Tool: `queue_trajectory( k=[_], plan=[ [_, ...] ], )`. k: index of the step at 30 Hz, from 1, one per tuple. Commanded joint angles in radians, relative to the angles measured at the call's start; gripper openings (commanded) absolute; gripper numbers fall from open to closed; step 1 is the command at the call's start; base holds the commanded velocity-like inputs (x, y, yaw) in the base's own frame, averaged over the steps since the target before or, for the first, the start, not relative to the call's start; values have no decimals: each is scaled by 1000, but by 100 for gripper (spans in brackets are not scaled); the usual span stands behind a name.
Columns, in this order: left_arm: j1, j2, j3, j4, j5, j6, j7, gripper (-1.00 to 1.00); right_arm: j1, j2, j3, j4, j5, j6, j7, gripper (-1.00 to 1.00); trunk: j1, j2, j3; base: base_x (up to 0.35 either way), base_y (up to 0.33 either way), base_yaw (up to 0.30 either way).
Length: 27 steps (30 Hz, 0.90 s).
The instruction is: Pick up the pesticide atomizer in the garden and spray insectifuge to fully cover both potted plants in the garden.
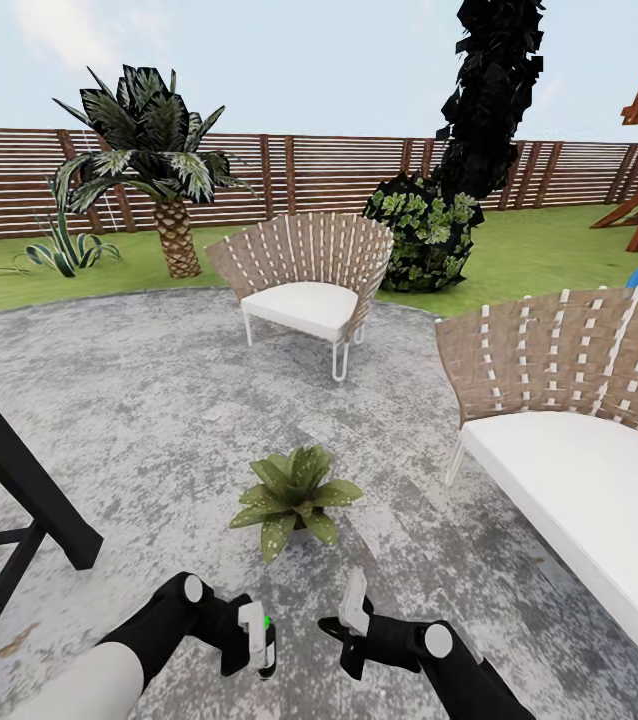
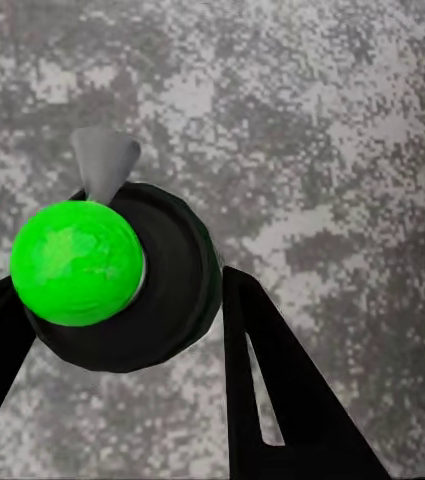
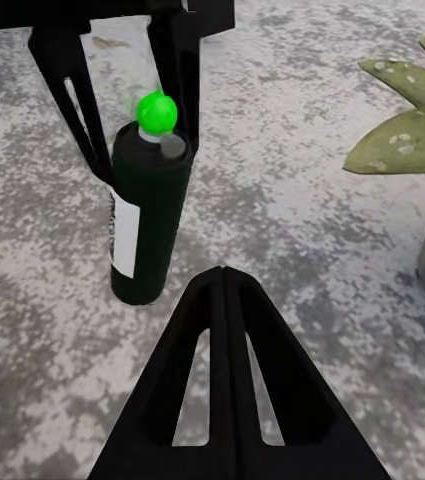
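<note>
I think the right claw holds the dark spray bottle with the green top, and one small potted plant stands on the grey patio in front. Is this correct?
Not quite: the left claw holds the dark spray bottle with the green top, not the right claw; the head view shows this. The small potted plant does stand on the grey patio in front.

Both arms are built alike: a white forearm shell near the camera gives way to glossy black wrist housings, each with a round pale grey cap set into the joint. The left hand ends in slim fingers that are white on the outer face and black on the inner. The right hand has the same two-tone fingers, white above a black base. Seen from the wrist cameras, the fingers are flat black tapering wedges, each pierced by a long narrow triangular slot. No cables, screws or markings can be made out.
</note>
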<state>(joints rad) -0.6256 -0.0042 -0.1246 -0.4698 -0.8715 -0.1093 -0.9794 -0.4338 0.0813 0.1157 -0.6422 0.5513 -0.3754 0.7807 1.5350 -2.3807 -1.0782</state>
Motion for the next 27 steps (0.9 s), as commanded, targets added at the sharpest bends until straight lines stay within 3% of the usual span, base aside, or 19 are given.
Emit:
queue_trajectory(
  k=[1, 10, 16, 27],
  plan=[
    [0, -4, 0, -1, -10, -10, 19, -100, 0, 1, -1, -1, 9, -5, 0, -100, 0, 0, -1, 0, 0, 0],
    [1, -12, -1, 0, -9, -17, 45, -100, 0, 2, 18, -3, 9, -5, 64, -100, 0, 0, -1, 0, 0, 0],
    [1, -2, -7, 6, -10, -78, 34, -100, 0, 2, 18, -2, 10, -5, 65, -100, 0, 0, -1, 0, 0, 0],
    [0, -2, -12, 11, -11, -121, -78, -100, 0, -1, 16, -2, 12, -6, 63, -100, 0, 0, -1, 0, 0, 0]
  ],
)
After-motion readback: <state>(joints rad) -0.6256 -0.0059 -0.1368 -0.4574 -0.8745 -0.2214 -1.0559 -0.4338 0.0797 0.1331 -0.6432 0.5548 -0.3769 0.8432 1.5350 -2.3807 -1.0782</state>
